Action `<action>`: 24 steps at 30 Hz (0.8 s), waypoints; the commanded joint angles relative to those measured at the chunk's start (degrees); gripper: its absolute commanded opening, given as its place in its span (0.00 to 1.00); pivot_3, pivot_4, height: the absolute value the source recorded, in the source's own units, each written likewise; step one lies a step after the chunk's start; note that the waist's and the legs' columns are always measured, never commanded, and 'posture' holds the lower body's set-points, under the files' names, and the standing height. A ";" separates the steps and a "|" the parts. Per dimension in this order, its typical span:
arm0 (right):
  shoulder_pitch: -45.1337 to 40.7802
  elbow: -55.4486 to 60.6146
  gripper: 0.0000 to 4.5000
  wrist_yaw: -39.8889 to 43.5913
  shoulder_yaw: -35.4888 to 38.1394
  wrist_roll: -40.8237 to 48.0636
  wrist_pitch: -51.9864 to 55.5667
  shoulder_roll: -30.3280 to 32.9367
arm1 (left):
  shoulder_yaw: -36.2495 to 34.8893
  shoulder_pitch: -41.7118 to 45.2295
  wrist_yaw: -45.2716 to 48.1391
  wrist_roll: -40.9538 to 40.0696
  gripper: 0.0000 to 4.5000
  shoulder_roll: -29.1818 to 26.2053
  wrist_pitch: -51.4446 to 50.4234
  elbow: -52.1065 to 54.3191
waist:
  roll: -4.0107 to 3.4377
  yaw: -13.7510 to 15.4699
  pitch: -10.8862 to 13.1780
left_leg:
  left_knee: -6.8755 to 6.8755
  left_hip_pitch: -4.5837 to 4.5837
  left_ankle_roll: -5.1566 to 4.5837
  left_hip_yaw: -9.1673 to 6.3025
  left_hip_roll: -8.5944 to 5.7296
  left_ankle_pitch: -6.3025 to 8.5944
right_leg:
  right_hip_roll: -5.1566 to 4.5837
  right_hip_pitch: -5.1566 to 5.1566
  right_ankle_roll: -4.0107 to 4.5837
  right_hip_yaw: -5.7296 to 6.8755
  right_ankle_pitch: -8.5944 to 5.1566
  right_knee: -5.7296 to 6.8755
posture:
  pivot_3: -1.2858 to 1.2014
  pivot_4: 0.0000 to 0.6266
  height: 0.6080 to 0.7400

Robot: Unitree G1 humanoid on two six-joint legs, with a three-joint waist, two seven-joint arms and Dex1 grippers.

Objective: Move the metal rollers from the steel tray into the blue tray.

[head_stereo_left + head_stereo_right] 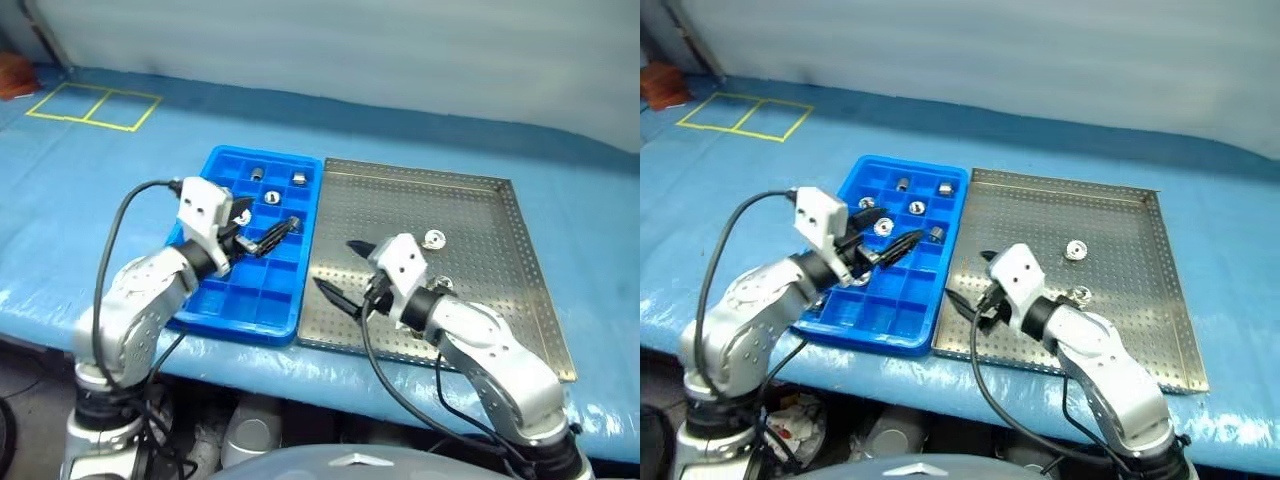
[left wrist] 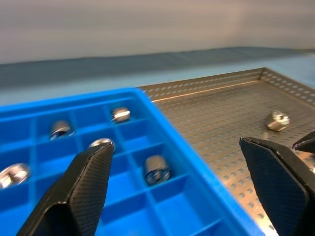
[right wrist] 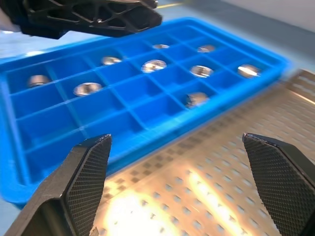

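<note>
Right gripper (image 1: 345, 270) hangs with jaws wide apart and empty above the steel tray (image 1: 480, 330); the left gripper (image 1: 262, 232), equally apart, hovers above the blue tray (image 1: 215, 160). Three metal rollers (image 1: 434, 238) remain on the steel. Centre your open jaws squarely over one roller before descending.

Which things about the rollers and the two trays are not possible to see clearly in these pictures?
- Blue tray, head views: the left gripper covers several middle compartments, so the count of metal rollers inside is uncertain.
- Steel tray, head views: the right gripper and its arm hide the near left part of the floor; a second roller is partly covered.
- Right wrist view: the blue tray's near end is cut off by the edge.
</note>
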State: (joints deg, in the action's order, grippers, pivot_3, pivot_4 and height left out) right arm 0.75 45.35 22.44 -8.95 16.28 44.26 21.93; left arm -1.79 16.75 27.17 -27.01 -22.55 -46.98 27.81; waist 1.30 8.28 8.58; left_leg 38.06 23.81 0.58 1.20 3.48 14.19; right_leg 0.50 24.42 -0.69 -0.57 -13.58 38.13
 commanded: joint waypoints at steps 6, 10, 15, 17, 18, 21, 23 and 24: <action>8.77 9.87 1.00 -11.30 4.66 -2.92 3.61 -3.57 | 10.08 11.68 6.95 4.59 0.99 3.29 9.34 -16.42 | -0.02 -7.66 -0.01 | -0.05 -0.07 -0.02 0.03 0.02 0.00 | 0.08 0.02 -0.18 -0.14 0.11 0.03 | 0.48 0.24 1.00; 9.68 8.74 1.00 -19.44 7.78 -6.67 6.01 -8.72 | 14.13 12.74 10.17 7.08 0.99 5.37 14.94 -21.03 | -0.06 -10.16 -0.03 | -0.06 -0.16 -0.02 0.11 0.02 0.00 | 0.09 0.02 -0.20 -0.26 0.12 0.09 | 0.46 0.24 1.00; 5.13 4.03 1.00 -25.85 10.79 -10.07 8.21 -13.61 | 15.03 9.11 9.02 10.00 0.99 8.27 23.08 -22.04 | -0.06 -12.21 -0.04 | -0.04 -0.22 -0.03 0.25 0.02 -0.01 | 0.09 0.08 -0.28 -0.44 0.17 0.19 | 0.45 0.24 1.00; 1.00 -0.21 1.00 -27.25 11.72 -10.81 8.68 -15.14 | 15.13 6.06 7.71 11.18 0.99 8.96 25.27 -21.35 | -0.10 -12.72 -0.06 | -0.04 -0.26 -0.03 0.31 0.02 -0.01 | 0.08 0.09 -0.31 -0.57 0.19 0.24 | 0.46 0.24 1.00; -1.00 -2.23 1.00 -27.74 11.82 -11.27 8.89 -15.47 | 15.16 4.63 7.29 11.61 0.99 9.05 25.84 -20.72 | -0.10 -12.82 -0.06 | -0.05 -0.32 -0.05 0.35 0.02 -0.01 | 0.09 0.08 -0.34 -0.67 0.21 0.26 | 0.46 0.24 1.00; -6.85 -8.45 1.00 -28.95 11.91 -12.56 9.39 -16.39 | 14.64 0.51 6.23 11.52 0.99 9.26 26.08 -17.99 | -0.10 -13.07 -0.06 | -0.04 -0.34 -0.08 0.44 0.01 -0.03 | 0.09 0.13 -0.35 -0.74 0.22 0.39 | 0.47 0.24 1.00; -9.26 -11.22 1.00 -29.41 12.07 -13.02 9.51 -16.80 | 14.56 -1.13 5.66 11.52 0.99 9.17 25.97 -16.70 | -0.10 -12.83 -0.06 | -0.04 -0.32 -0.11 0.48 0.01 -0.06 | 0.08 0.16 -0.34 -0.76 0.21 0.43 | 0.49 0.24 1.00; -10.96 -13.36 1.00 -29.52 12.20 -13.06 9.26 -17.11 | 14.33 -2.25 5.75 10.90 0.99 9.03 25.43 -15.94 | -0.10 -12.54 -0.06 | -0.04 -0.31 -0.11 0.47 0.01 -0.06 | 0.08 0.16 -0.34 -0.75 0.21 0.45 | 0.50 0.24 1.00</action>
State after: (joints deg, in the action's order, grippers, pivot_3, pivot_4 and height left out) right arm -8.38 33.17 -6.44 2.75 3.73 54.06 5.21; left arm 13.39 14.67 33.19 -15.83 -13.66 -22.24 7.85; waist 1.21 -4.26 8.53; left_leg 38.02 23.50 0.46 1.67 3.48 14.13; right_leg 0.57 24.58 -1.03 -1.33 -13.37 38.59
